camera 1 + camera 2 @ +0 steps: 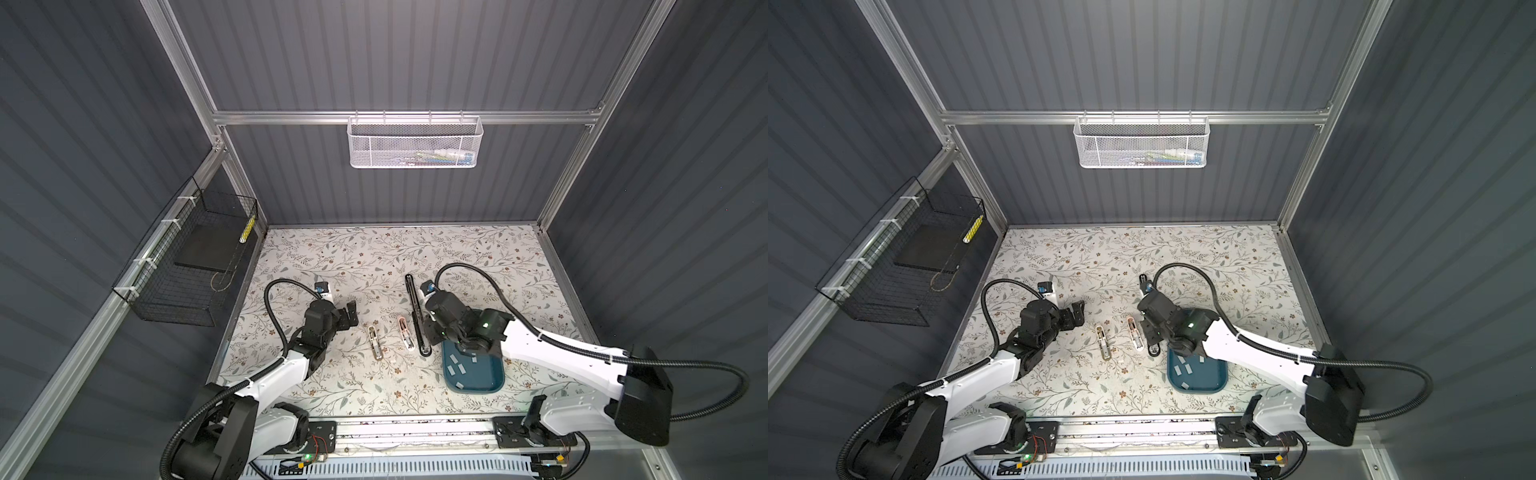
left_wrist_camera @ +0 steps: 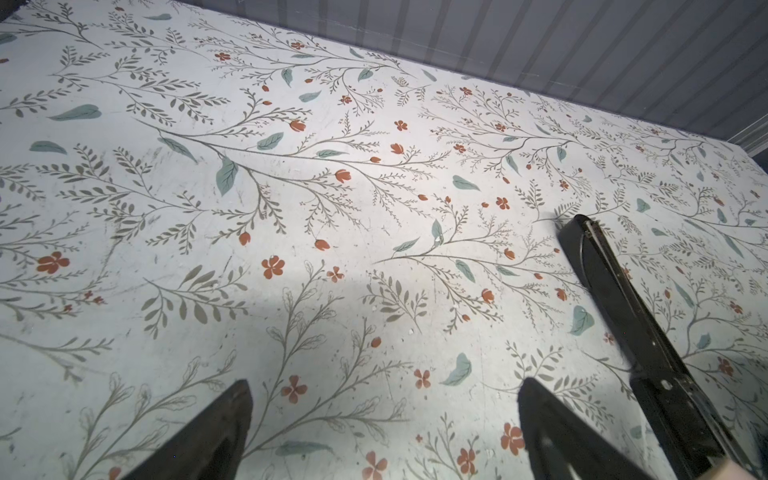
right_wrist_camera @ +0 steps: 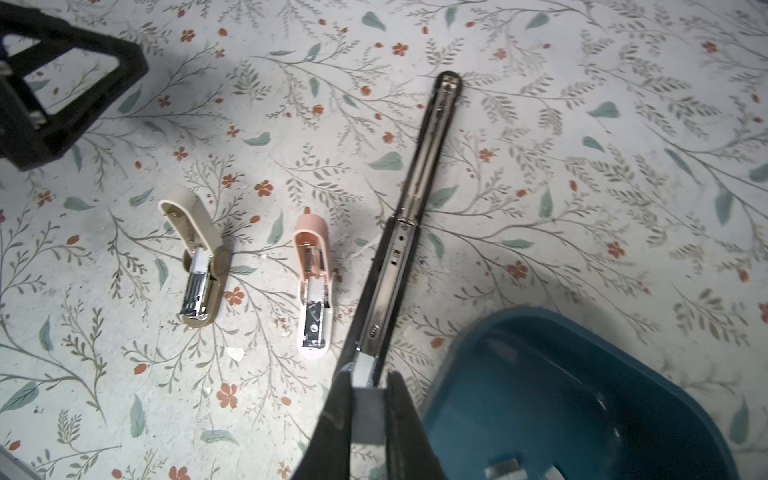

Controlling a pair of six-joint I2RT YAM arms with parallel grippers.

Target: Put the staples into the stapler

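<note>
Setting: booth with dark grey ribbed walls and an aluminium frame; floral tabletop (image 1: 374,257).
Right claw (image 3: 368,378): pressed together, pinching one grey strip (image 3: 365,411) of staples by its flat sides.
Strip, position: at the near end of the black stapler (image 3: 399,257), in line with its channel; whether it touches cannot be told.
Black stapler: long, folded out flat on the tabletop, metal channel facing up; lies just beside the tray's far-left corner.
Tray (image 1: 484,376): teal, shallow, rounded corners; sits partly under the right arm in both top views.
Staples (image 3: 503,467): several loose grey strips scattered flat inside the tray.
Pink stapler (image 3: 313,291): small, lid swung open, magazine exposed; just left of the black stapler, apart from it.
Beige stapler (image 3: 199,266): small, also open; left of the pink one, roughly parallel.
Left claw (image 1: 352,316): spread wide, holding nothing; hangs over bare tabletop left of the beige stapler.
White basket (image 1: 415,141): mesh, hung on the back rail, contents unclear.
Black basket (image 1: 187,266): wire, on the left rail, holds a dark flat slab.
</note>
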